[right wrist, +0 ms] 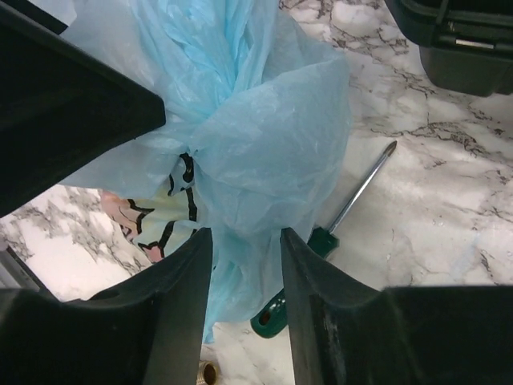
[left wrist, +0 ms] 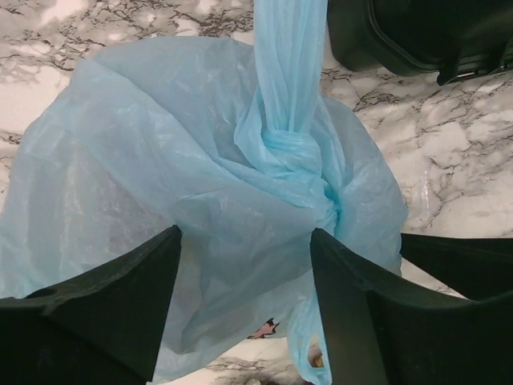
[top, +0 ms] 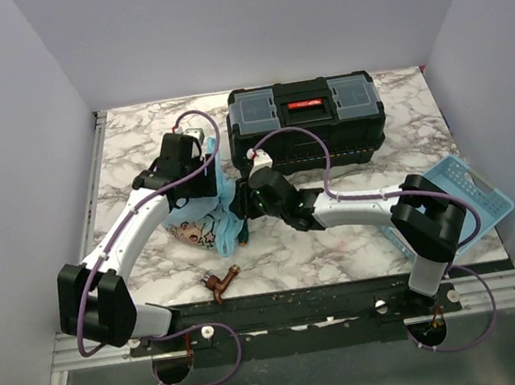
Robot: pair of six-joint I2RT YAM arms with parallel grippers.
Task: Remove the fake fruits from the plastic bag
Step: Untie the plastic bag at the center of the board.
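The plastic bag (top: 207, 224) is light blue with pink cartoon prints and sits on the marble table between my two grippers. In the left wrist view the bag (left wrist: 160, 160) is tied in a knot (left wrist: 290, 148), with a twisted handle strand running up from it. My left gripper (left wrist: 244, 234) has its jaws apart, with loose bag film bulging between them. My right gripper (right wrist: 244, 234) is partly open at a bunched fold of the bag (right wrist: 264, 136). The fake fruits are hidden inside the bag.
A black toolbox (top: 305, 120) stands just behind the bag. A light-blue basket tray (top: 471, 188) lies at the right edge. A copper pipe fitting (top: 220, 281) lies near the front edge. A green-handled screwdriver (right wrist: 321, 241) lies under the bag.
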